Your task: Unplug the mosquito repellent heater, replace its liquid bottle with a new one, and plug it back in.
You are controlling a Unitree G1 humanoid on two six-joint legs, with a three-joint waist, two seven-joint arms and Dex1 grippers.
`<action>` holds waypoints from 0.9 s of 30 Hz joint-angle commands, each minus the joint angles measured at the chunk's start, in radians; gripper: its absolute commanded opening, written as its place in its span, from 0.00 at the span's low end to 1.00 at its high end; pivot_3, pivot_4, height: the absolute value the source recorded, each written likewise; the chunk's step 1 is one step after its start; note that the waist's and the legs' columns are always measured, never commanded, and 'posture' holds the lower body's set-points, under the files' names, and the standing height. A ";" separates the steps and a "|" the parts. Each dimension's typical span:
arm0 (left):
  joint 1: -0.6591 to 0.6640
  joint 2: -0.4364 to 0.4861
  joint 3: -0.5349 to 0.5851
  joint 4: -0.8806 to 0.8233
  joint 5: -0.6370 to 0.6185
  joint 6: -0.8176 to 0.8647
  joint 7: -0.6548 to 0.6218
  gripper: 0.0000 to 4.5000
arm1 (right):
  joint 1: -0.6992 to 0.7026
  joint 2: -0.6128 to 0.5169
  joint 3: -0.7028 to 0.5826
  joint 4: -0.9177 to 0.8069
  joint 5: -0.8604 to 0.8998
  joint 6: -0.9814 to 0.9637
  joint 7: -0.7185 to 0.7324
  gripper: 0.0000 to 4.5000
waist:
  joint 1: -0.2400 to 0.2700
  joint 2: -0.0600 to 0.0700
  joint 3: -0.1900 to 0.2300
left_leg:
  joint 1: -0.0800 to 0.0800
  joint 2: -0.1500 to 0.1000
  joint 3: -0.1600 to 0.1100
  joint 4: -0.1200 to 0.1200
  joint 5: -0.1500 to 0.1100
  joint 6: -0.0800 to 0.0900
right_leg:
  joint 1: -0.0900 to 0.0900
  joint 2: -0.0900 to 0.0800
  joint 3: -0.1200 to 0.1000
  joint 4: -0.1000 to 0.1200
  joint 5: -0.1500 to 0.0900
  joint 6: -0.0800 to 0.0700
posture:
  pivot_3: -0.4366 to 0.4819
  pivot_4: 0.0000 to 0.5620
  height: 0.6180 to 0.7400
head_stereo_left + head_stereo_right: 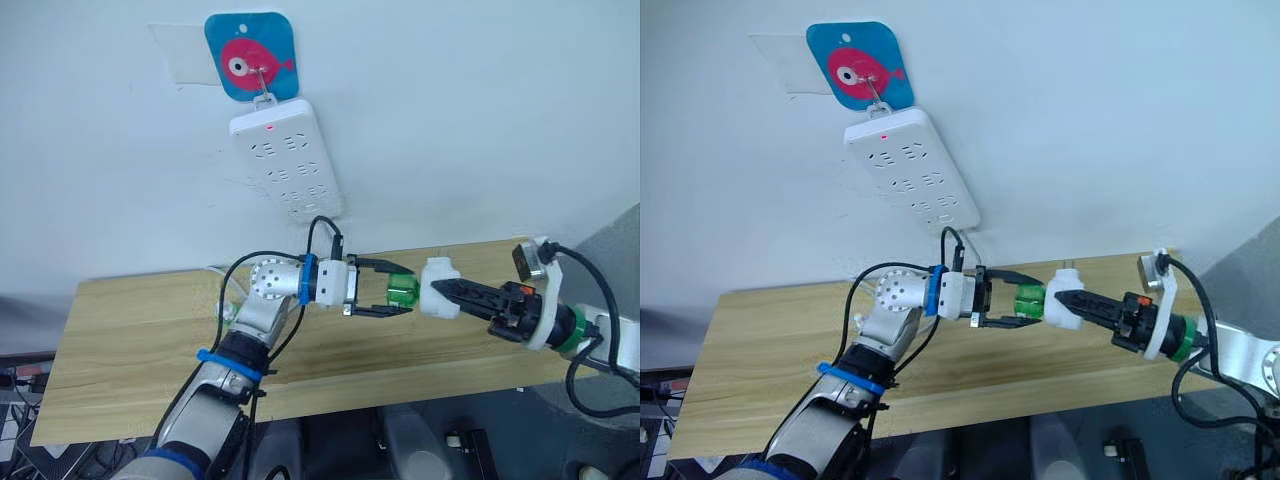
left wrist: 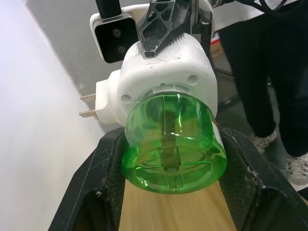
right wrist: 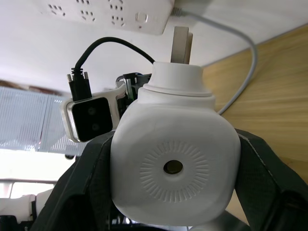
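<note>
The mosquito repellent heater point(image 3: 173, 163) is a white rounded unit held in the air above the wooden table, with my right gripper point(image 1: 447, 292) shut on its body. Its two plug prongs point(image 2: 89, 106) are bare and point toward the wall. A green transparent liquid bottle point(image 2: 173, 144) sticks out of the heater's underside toward my left arm. My left gripper point(image 1: 398, 290) has one finger on each side of this bottle, and the pads point(image 2: 113, 187) press against its sides.
A long white power strip point(image 1: 285, 160) with a red light hangs on the wall from a blue fish hook point(image 1: 250, 55), above the table point(image 1: 140, 340). Its cord point(image 3: 240, 82) runs down to the tabletop. A person's legs point(image 2: 279, 72) stand beyond the table.
</note>
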 commanded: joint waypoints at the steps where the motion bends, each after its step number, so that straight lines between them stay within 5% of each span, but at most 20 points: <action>1: 0.059 0.034 0.003 -0.138 0.006 0.063 0.056 0.51 | -0.068 -0.018 0.062 0.010 0.010 0.042 0.014 0.67 | 0.010 0.000 0.000 | 0.000 0.000 0.000 0.000 0.000 0.000 | 0.000 0.000 0.000 0.000 0.000 0.000 | 0.47 0.48 1.00; 6: 0.138 0.088 -0.001 -0.291 -0.042 0.267 0.116 0.51 | -0.151 -0.035 0.135 0.022 -0.033 0.084 0.059 0.67 | 0.043 0.000 0.000 | -0.001 0.002 -0.001 0.000 0.000 0.000 | 0.000 -0.004 -0.001 -0.001 0.000 0.000 | 0.52 0.48 1.00; 14: 0.102 0.178 0.066 -0.481 -0.542 1.261 0.192 0.51 | -0.209 -0.061 0.153 0.005 -0.254 0.145 0.278 0.67 | 0.076 0.000 0.000 | -0.002 -0.001 -0.002 0.000 0.000 0.000 | 0.000 -0.007 -0.002 -0.003 0.000 0.001 | 0.53 0.47 1.00; 19: -0.042 0.158 0.158 -0.250 -0.789 1.875 0.305 0.51 | -0.210 -0.068 0.142 0.002 -0.307 0.167 0.358 0.67 | 0.077 -0.001 0.000 | -0.002 -0.003 -0.002 0.001 -0.001 0.001 | 0.000 -0.009 -0.002 -0.002 -0.001 0.002 | 0.52 0.46 1.00; 23: -0.141 0.103 0.238 -0.038 -0.805 2.084 0.362 0.51 | -0.215 -0.060 0.133 0.020 -0.300 0.163 0.359 0.67 | 0.074 -0.001 0.001 | -0.002 -0.004 -0.001 0.001 -0.001 0.001 | 0.000 -0.009 -0.002 -0.002 -0.001 0.003 | 0.50 0.47 1.00; 26: -0.152 0.110 0.209 -0.063 -0.784 2.039 0.322 0.51 | -0.224 -0.052 0.124 0.051 -0.262 0.155 0.331 0.67 | 0.068 -0.001 0.001 | -0.001 -0.004 -0.001 0.001 0.000 0.001 | 0.000 -0.008 -0.003 -0.001 -0.001 0.003 | 0.50 0.47 1.00; 27: -0.154 0.111 0.208 -0.073 -0.782 2.023 0.312 0.59 | -0.226 -0.050 0.121 0.061 -0.254 0.152 0.322 0.67 | 0.066 -0.001 0.001 | -0.001 -0.003 -0.001 0.001 0.001 -0.002 | 0.000 -0.008 -0.002 -0.001 -0.001 0.003 | 0.49 0.48 1.00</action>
